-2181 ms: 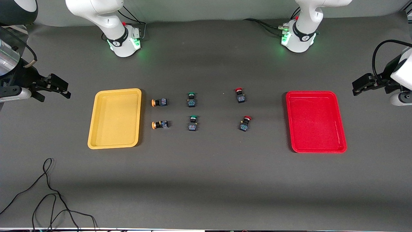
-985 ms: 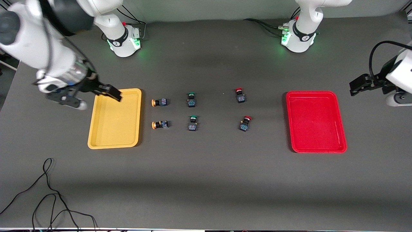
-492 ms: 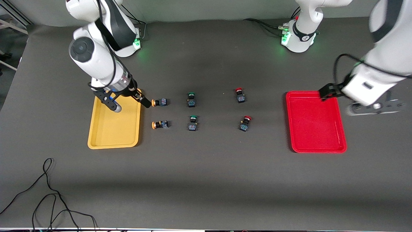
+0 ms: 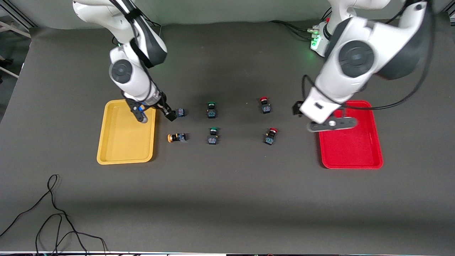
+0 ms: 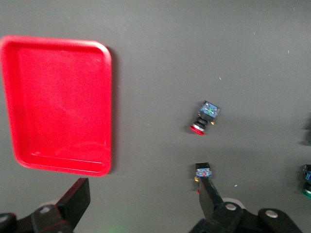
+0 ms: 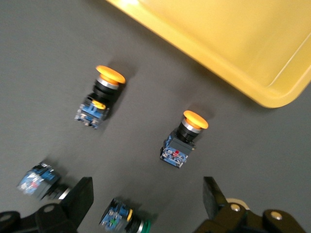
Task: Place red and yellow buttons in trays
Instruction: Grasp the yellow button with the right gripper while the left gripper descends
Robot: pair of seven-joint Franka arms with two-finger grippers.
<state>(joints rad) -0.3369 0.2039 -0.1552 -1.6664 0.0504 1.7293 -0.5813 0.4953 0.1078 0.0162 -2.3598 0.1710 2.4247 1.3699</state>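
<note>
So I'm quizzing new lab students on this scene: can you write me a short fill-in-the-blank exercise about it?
1. The right gripper is over a button beside the ____ tray.
2. The left gripper, fingers open, hangs beside the ____ tray.
3. The number of buttons lying in either tray is ____.

Missing words: yellow; red; zero

Place: robotics lab bench.
Signs: two bolted-down arm bases (image 4: 321,41), dark cloth-covered table (image 4: 227,192), loose cable (image 4: 53,217), sorted coloured trays (image 4: 126,133).
</note>
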